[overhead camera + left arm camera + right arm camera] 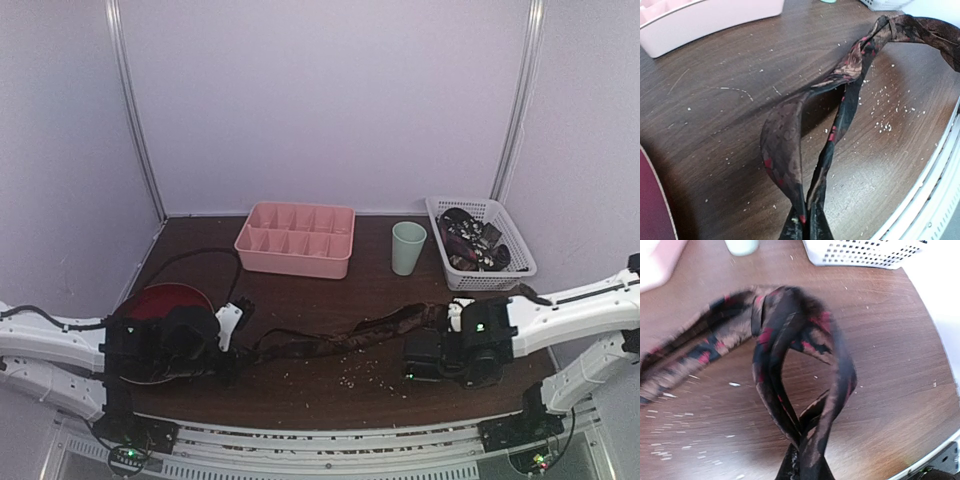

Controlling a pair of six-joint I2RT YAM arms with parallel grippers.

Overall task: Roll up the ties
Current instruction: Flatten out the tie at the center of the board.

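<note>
One dark brown tie with red and tan patterning hangs stretched between my two grippers, just above the table. My left gripper is shut on its left end. In the left wrist view the tie rises from the pinch at my left gripper as a twisted double strand. My right gripper is shut on the right end. In the right wrist view the tie forms a loop above my right gripper. The fingertips show on both sides of the fabric. More ties lie tangled in a white basket.
A pink divided tray stands at the back centre, with a pale green cup to its right. A dark red round plate lies by the left arm. Pale crumbs speckle the brown table.
</note>
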